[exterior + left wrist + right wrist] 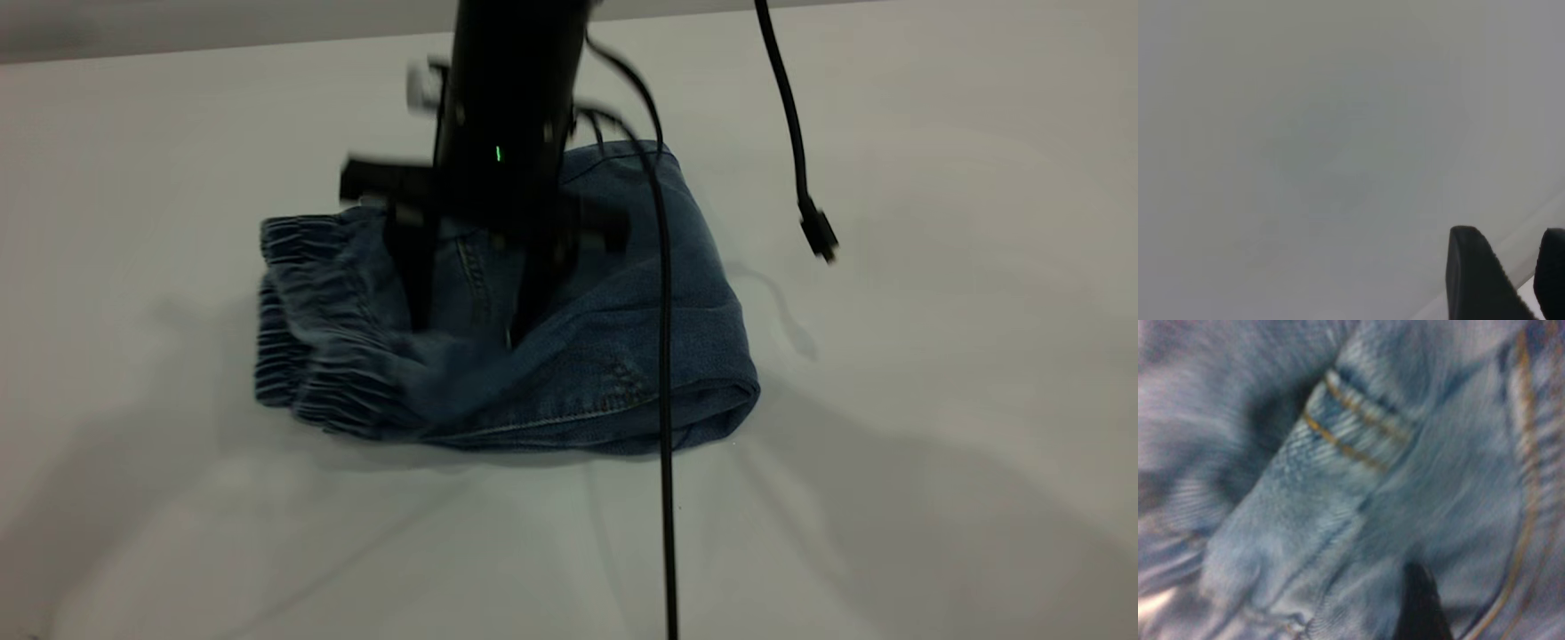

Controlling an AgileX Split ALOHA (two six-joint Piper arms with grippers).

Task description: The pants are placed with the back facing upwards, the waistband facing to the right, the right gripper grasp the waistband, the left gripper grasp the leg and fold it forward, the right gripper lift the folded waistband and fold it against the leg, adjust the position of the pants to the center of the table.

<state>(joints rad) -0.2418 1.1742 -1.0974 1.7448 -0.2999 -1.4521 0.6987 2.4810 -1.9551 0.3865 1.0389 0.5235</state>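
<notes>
Folded denim pants at bench ctr, right tool fingers spread, tips pressing into fabric, left tool spread, over bare bench, dangling cable nearby

The setting looked like a robotics lab or test bench rather than a home. A plain, pale worktop filled the whole view, bare apart from folded denim pants near its centre, and a black robot arm hung over it at 12 o'clock. Loose black cables trailed down, one ending in a dangling plug at about 2 o'clock.
</notes>
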